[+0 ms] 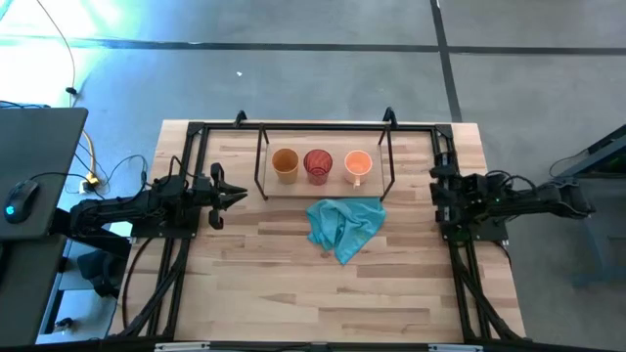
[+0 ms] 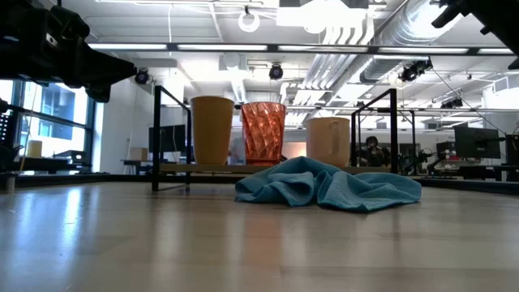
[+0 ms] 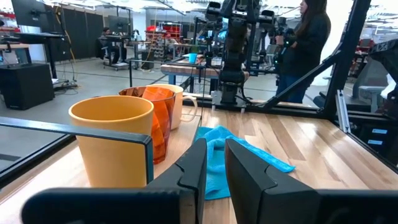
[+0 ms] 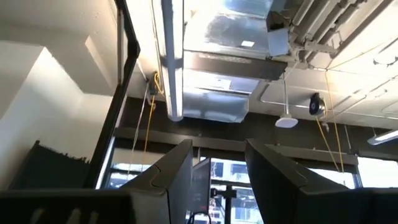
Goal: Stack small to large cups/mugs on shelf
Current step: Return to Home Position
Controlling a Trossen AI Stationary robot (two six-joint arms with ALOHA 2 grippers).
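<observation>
Three cups stand upright side by side, on their bases, on the wooden board of the shelf [image 1: 323, 188]: the amber-brown cup [image 1: 285, 163] [image 3: 115, 140], the red ribbed cup [image 1: 318, 166] [image 3: 155, 121] and the light orange mug [image 1: 358, 165] [image 2: 328, 140], whose handle points to the table's near side. My left gripper [image 1: 238, 196] [image 3: 214, 168] hovers left of the shelf, level, pointing at the cups, its fingers slightly open. My right gripper [image 4: 217, 171] is open and points up at the ceiling, at the table's right edge [image 1: 445, 200].
A crumpled teal cloth [image 1: 344, 227] [image 2: 328, 185] lies on the table just in front of the shelf. Black rails [image 1: 186, 166] frame the table's left, right and far sides. A person [image 3: 308, 43] stands beyond the right edge. Bare wood [image 1: 323, 293] spreads toward the near edge.
</observation>
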